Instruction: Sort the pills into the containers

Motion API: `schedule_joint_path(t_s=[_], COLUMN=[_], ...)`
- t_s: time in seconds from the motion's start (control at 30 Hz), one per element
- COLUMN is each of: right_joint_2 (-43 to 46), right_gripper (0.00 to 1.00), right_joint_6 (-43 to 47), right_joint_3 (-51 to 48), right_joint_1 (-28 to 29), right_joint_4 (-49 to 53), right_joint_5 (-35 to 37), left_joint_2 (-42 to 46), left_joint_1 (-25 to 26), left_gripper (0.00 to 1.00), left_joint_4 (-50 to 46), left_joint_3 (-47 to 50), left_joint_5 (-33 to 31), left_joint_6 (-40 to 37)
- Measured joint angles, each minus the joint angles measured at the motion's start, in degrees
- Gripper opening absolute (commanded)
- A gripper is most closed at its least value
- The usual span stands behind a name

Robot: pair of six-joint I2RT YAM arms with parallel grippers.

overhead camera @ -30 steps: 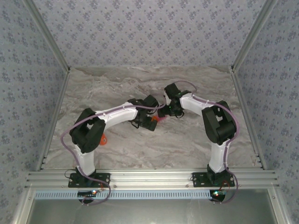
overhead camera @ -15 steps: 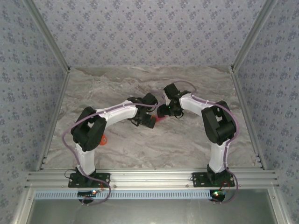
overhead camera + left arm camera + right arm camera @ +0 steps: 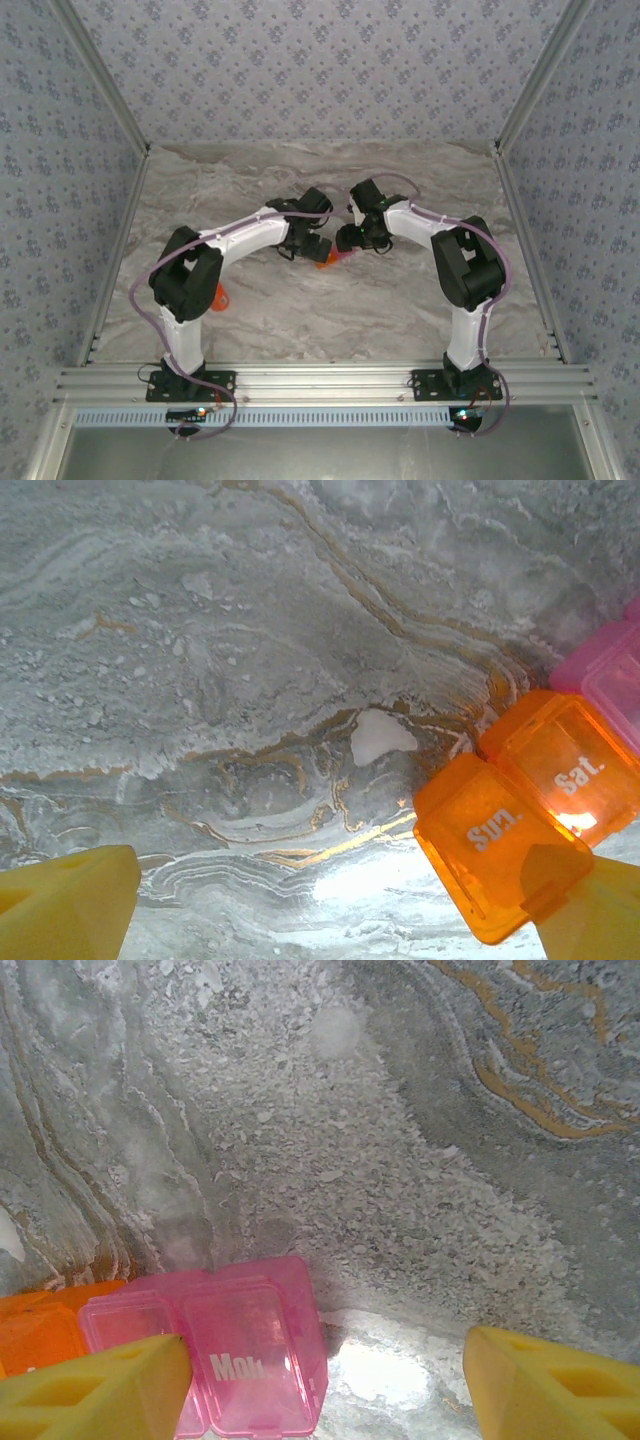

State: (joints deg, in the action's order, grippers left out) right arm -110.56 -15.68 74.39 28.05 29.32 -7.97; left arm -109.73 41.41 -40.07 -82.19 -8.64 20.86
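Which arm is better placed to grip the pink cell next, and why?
Right, likely: the pink cell lies inside the span of the open right gripper, towards one side. The left gripper, also open, hovers nearer the orange cell.

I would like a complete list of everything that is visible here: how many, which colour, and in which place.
pill box: one, orange and pink, on the table between the two arms' fingers.
white patch: one, white, beside the box's orange side; pill or marble marking, cannot tell.
small orange item: one, orange, on the table's left half; too small to name.
table: one, grey marble pattern.
walls: three, blue-grey floral, around the table.
frame: one, silver, near edge.
left arm: one, white and black.
right arm: one, white and black.
left fingers: two, yellow, open, at the orange side.
right fingers: two, yellow, open, at the pink side.
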Motion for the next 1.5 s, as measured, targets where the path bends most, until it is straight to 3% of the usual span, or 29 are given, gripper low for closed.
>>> schedule_joint_path(t_s=[1.13,1.5], right_joint_2=[0.1,-0.1], right_gripper=[0.75,0.76], right_joint_6=[0.0,0.0], right_joint_3=[-0.3,3.4], right_joint_1=[0.1,0.2], right_joint_4=[-0.4,4.7], right_joint_5=[0.0,-0.2], left_joint_2=[-4.0,-3.7], left_joint_1=[-3.4,-4.4], left_gripper=[0.98,0.98], left_joint_4=[0.9,-0.5], left_joint_3=[-1.8,-10.4], left_joint_5=[-0.2,-0.2], left_joint_6=[-0.5,-0.9])
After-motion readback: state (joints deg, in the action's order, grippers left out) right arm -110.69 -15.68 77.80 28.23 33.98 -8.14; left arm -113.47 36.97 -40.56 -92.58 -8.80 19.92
